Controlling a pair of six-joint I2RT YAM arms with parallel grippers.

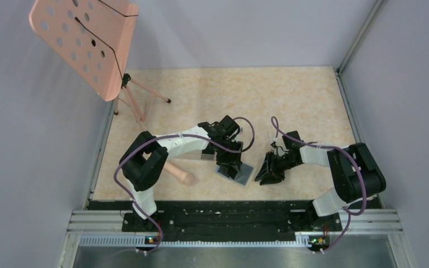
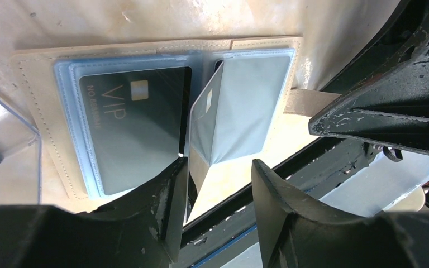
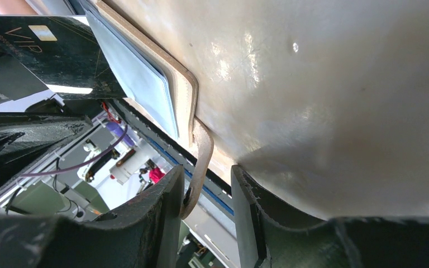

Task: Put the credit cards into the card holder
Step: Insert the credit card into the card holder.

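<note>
The card holder [image 2: 257, 95] lies open on the table, tan outside and blue-grey inside, near the front edge [image 1: 246, 175]. One dark credit card [image 2: 134, 128] marked VIP sits in its left sleeve. A second card [image 2: 201, 139] stands on edge over the fold, leaning on the inner face of one finger of my left gripper [image 2: 218, 167]; the other finger is well clear of it, so the jaws are open. In the right wrist view this tilted card [image 3: 50, 50] is at top left. My right gripper [image 3: 206, 173] is open around the holder's strap tab [image 3: 201, 156], which touches only one finger.
A clear plastic box [image 2: 5, 139] lies just left of the card holder. A pink perforated music stand [image 1: 86, 42] stands at the back left, and a pink rod [image 1: 176, 170] lies by the left arm. The black base rail [image 1: 229, 215] runs close in front of the holder.
</note>
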